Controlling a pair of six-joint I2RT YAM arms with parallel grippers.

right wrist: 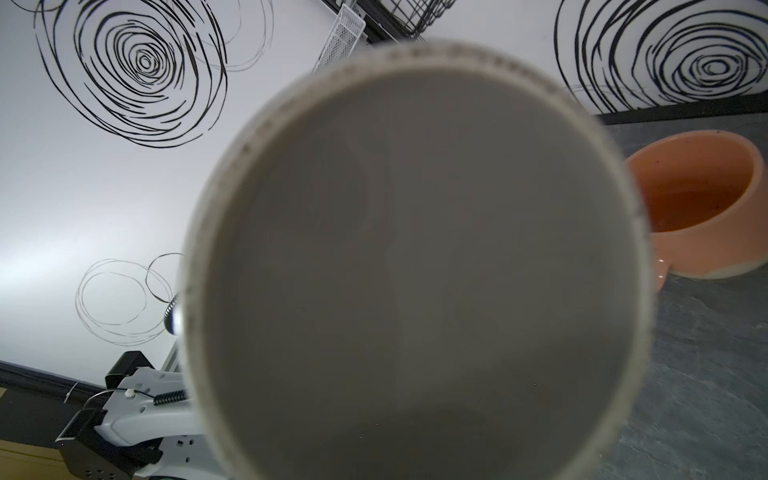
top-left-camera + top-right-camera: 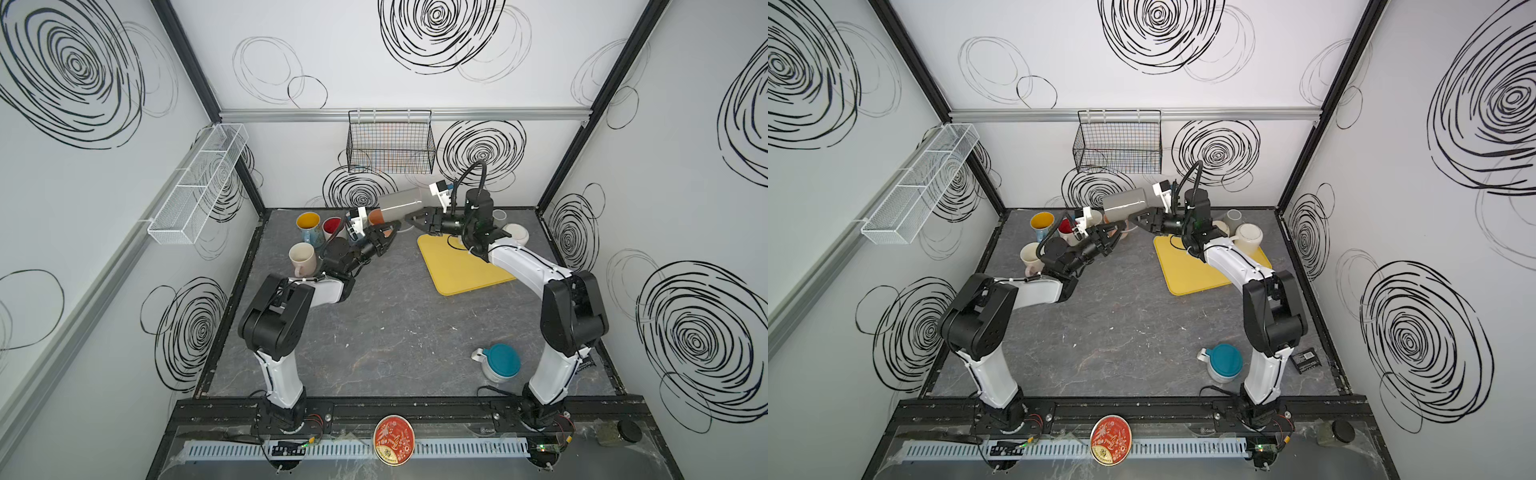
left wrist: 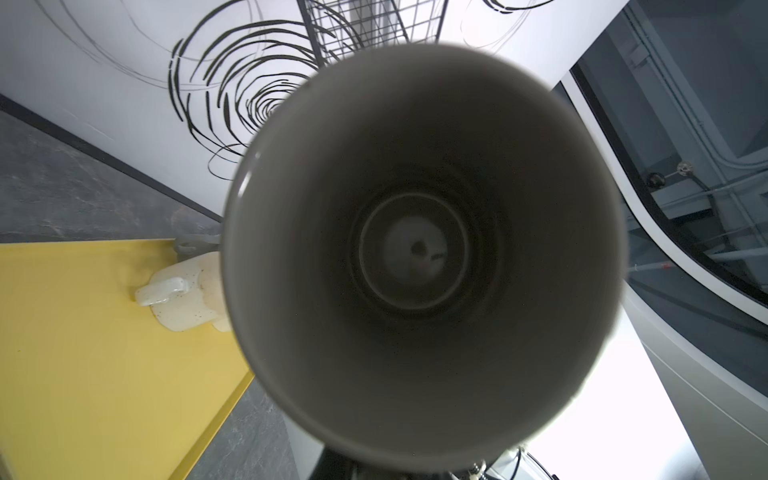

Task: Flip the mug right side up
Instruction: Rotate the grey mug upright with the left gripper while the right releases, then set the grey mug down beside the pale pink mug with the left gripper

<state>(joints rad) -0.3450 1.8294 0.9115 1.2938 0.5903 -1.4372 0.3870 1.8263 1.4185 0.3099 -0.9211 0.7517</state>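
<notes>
A tall grey mug point(image 2: 401, 204) hangs on its side above the back of the table, between my two grippers. Its mouth points at the left arm: the left wrist view looks straight into the mug point(image 3: 415, 249). Its base points at the right arm and fills the right wrist view, where the mug point(image 1: 415, 249) hides the jaws. My left gripper point(image 2: 388, 233) is shut on the mug at its mouth end, from below. Under the base end, my right gripper point(image 2: 413, 221) has its jaws parted.
Four upright mugs point(image 2: 307, 222) stand at the back left, with an orange mug point(image 1: 702, 208) behind the grippers. A cream mug point(image 2: 1250, 237) sits upside down by the yellow mat point(image 2: 461, 266). Another mug with a teal base point(image 2: 500, 361) is upside down at the front right. A black wire basket point(image 2: 390, 141) hangs on the back wall.
</notes>
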